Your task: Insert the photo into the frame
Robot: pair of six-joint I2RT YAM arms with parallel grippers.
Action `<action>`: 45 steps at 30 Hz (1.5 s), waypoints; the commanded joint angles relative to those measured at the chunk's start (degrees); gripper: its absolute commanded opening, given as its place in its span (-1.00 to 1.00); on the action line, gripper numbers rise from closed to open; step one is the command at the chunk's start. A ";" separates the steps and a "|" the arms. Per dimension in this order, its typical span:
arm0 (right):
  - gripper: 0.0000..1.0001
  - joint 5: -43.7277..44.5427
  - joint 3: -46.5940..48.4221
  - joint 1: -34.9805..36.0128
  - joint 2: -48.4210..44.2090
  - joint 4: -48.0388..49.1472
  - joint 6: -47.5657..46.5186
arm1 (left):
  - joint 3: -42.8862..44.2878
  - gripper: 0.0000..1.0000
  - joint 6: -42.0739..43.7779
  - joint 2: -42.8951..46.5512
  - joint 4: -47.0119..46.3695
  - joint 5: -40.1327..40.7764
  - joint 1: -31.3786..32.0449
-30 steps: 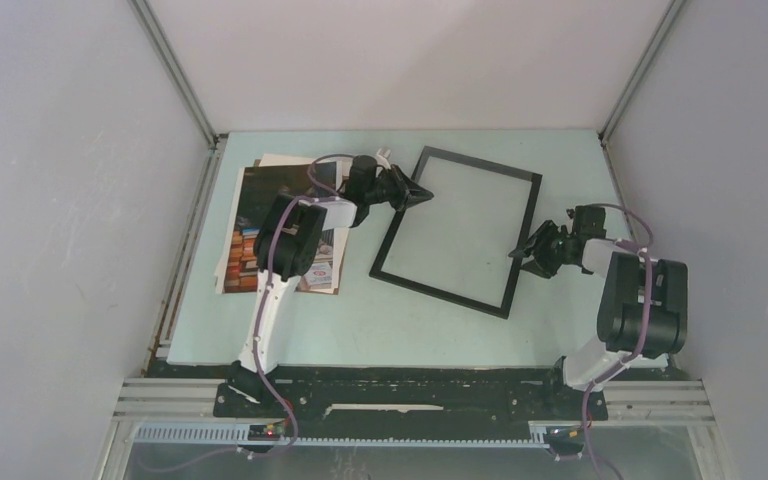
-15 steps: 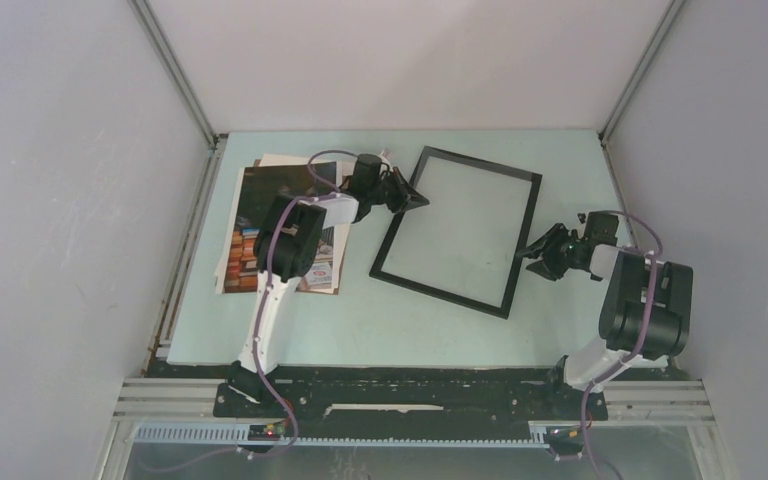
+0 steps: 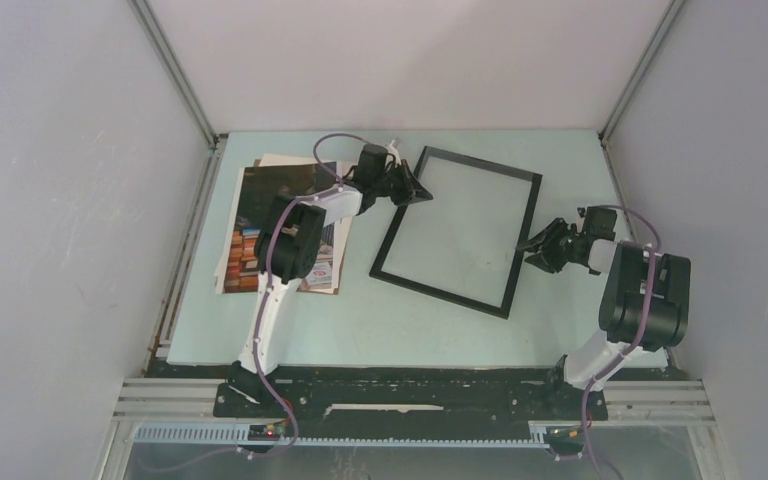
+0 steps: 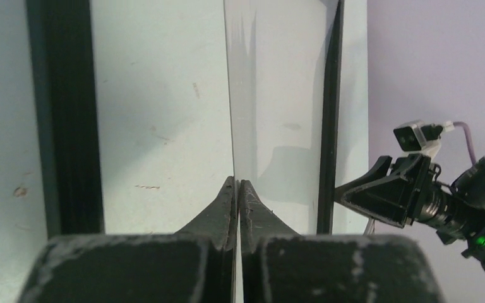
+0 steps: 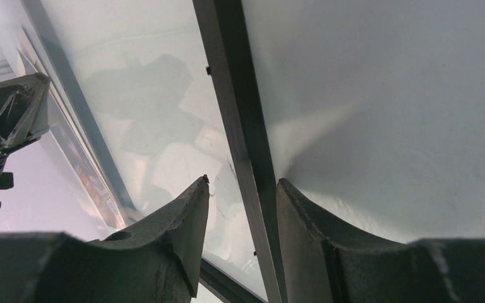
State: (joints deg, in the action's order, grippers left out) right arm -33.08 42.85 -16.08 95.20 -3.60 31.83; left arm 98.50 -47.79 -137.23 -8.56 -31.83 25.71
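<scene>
Frame (image 3: 440,292) lies flat and skewed in the middle of the table (image 3: 360,320), its far left corner nearest the left arm (image 3: 290,240). Well apart from it, the photo (image 3: 257,195) rests on a pile (image 3: 228,270) of sheets at the left, partly hidden under that arm. The left gripper (image 3: 422,193) sits at the frame's far left corner with its fingers (image 4: 218,211) pressed together, tips over the pane, while the right gripper (image 5: 243,183) is spread astride the frame's right bar, one finger over the pane and the other outside it.
</scene>
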 commanded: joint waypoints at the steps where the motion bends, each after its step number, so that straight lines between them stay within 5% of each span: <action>1: 0.03 2.11 3.20 0.77 0.50 -0.63 -0.36 | 5.81 -1.00 7.01 5.22 2.43 -2.71 0.58; 11: 0.02 2.62 7.33 1.18 5.16 -0.54 0.22 | 8.02 -1.00 7.58 4.87 -0.08 -7.89 0.49; 23: -0.15 6.63 14.17 2.54 10.93 -3.67 -0.50 | 19.15 -1.00 10.72 -1.38 10.06 -10.96 -0.97; 45: -0.34 5.99 14.53 2.09 11.83 -3.19 -1.02 | 15.24 -1.00 3.60 -3.17 10.78 -15.23 -2.16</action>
State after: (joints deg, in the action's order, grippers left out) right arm -28.14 56.42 -13.91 105.95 -6.68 31.99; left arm 112.44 -44.03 -140.29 1.50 -42.83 23.57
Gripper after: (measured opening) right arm 0.333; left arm 0.003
